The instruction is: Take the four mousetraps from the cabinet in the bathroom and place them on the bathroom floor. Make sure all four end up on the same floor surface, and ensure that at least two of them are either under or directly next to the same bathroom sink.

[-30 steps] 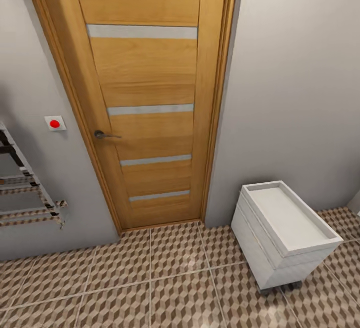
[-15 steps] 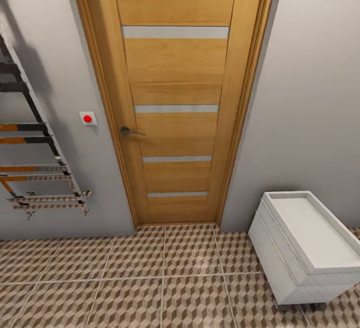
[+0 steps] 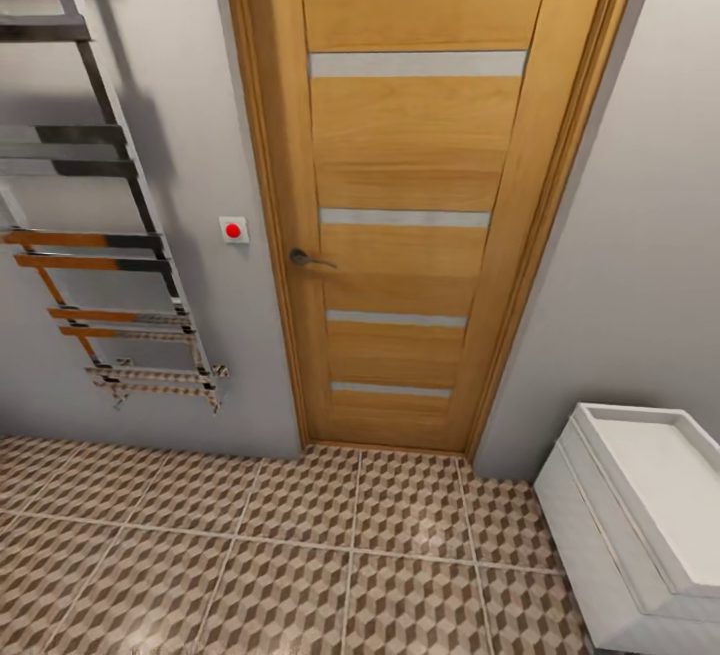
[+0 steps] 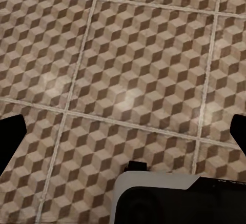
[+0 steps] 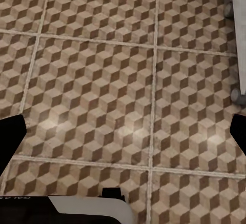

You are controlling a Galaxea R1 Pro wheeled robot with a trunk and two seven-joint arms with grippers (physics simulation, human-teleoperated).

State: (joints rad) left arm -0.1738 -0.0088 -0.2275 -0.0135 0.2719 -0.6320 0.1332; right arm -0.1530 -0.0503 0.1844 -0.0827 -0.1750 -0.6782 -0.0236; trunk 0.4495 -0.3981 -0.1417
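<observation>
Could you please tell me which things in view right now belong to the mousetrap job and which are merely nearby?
Belongs to the job:
- bathroom floor, cube-patterned tiles
- left gripper and right gripper, both open over the tiles

Merely nearby:
- wooden door, closed
- towel rail
- red wall button
- white drawer unit

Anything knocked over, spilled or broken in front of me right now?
Nothing stands out. The wooden door is shut, the towel rail hangs on the wall, the white drawer unit stands upright, and the tiled floor shows no spill or debris. Both sets of jaws are spread over bare tiles.
</observation>
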